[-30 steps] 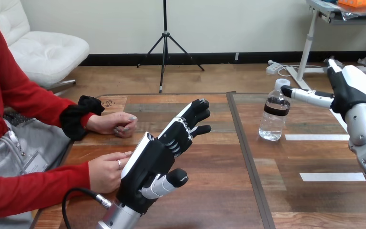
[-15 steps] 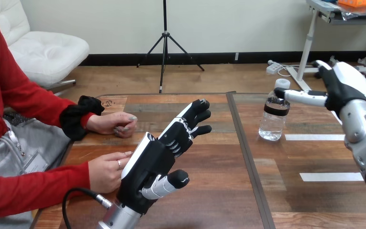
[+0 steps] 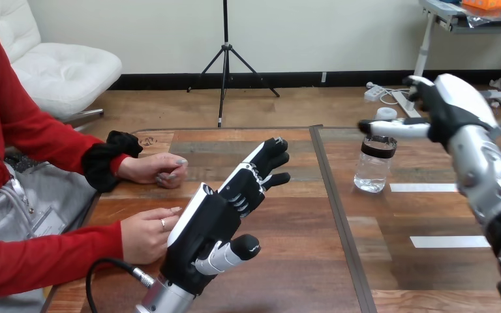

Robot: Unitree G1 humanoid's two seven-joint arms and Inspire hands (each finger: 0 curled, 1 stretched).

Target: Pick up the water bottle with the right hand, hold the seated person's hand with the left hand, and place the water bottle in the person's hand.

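A clear water bottle (image 3: 373,165) with a white cap and dark label band stands upright right of the table's middle seam. My right hand (image 3: 445,107) hovers at the bottle's top from the right, open, its thumb stretched across the neck just below the cap; I cannot tell if it touches. My left hand (image 3: 216,218) is raised over the table's left half, open, fingers straight and pointing away. The person's nearer hand (image 3: 145,233) rests on the table right beside my left hand's back. The person's farther hand (image 3: 156,169) lies loosely closed on the table behind it.
The wooden table (image 3: 287,261) has a seam running front to back through its middle. Two white tape strips (image 3: 430,188) lie on its right half, near the bottle. The person sits at the left edge, both red-sleeved forearms on the table.
My right hand has moved left and slightly up, its thumb now reaching across the bottle's neck. My left hand, the bottle and the person's hands have stayed put.
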